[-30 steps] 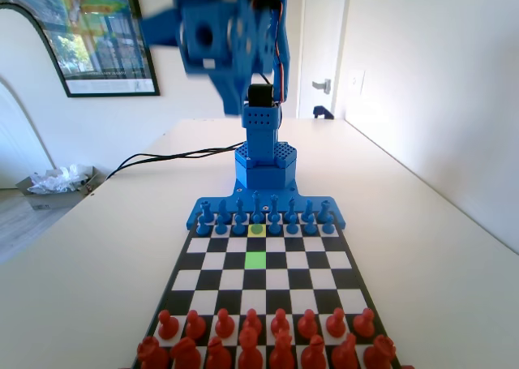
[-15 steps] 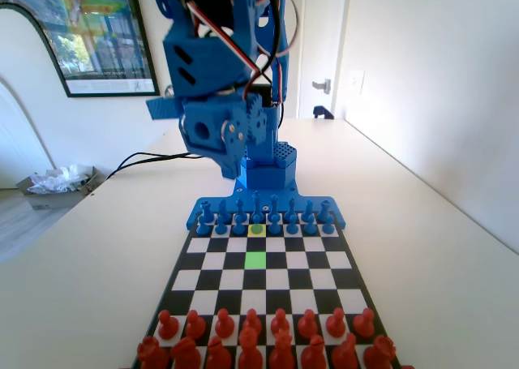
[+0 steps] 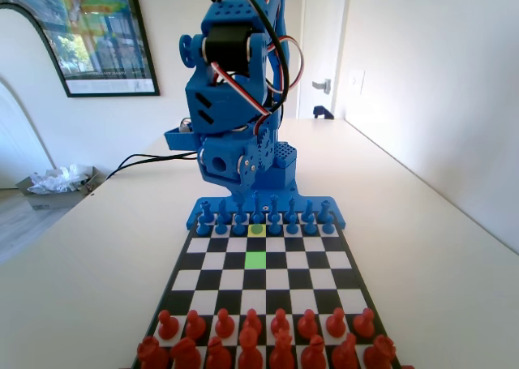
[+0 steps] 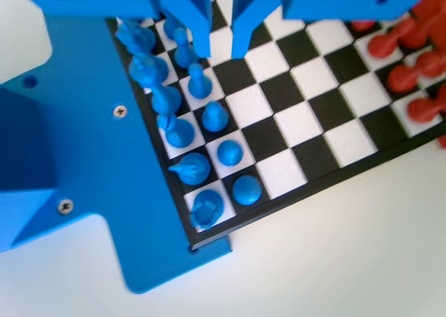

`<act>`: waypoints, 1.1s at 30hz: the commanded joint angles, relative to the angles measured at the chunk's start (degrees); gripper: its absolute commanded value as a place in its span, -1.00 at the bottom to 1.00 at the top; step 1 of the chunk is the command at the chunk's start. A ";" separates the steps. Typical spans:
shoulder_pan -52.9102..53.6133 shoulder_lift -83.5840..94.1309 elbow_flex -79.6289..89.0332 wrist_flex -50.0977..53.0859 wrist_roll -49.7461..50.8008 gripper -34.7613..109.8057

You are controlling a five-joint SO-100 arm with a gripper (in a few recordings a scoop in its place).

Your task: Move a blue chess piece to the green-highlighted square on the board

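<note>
Fixed view: the blue arm is folded forward and low over the far end of the board (image 3: 195, 263), its wrist block hanging above the blue back rows. The green-highlighted square (image 3: 255, 260) lies in the middle files, two rows in front of the blue pawn row, and is bare. Directly behind it sits a paler yellow square (image 3: 257, 230) carrying the blue chess piece (image 3: 257, 228), a pawn in line with the other blue pawns. Red pieces (image 3: 251, 336) fill the two near rows. The board rests on a pale tabletop (image 3: 422, 247).

Wrist view: the pincer (image 4: 221, 52) hangs from the top edge, nearly shut, with a narrow gap between its two jaws and nothing held. The tips are above a white square just beside the blue pawn row, near one pawn (image 4: 185, 53) but not touching it as far as can be told. More blue pawns and taller back-row pieces run down the left side of the board; red pieces sit at upper right. Which pawn in this view is the task's cannot be told.
</note>
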 commanded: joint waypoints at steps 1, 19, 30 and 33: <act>-0.44 0.35 0.09 0.44 -4.75 -0.43; -3.78 -0.70 4.04 -5.27 -2.29 -0.42; -4.31 -0.70 8.26 -9.84 -2.90 -0.41; -4.66 -0.70 9.23 -10.90 -2.99 -0.41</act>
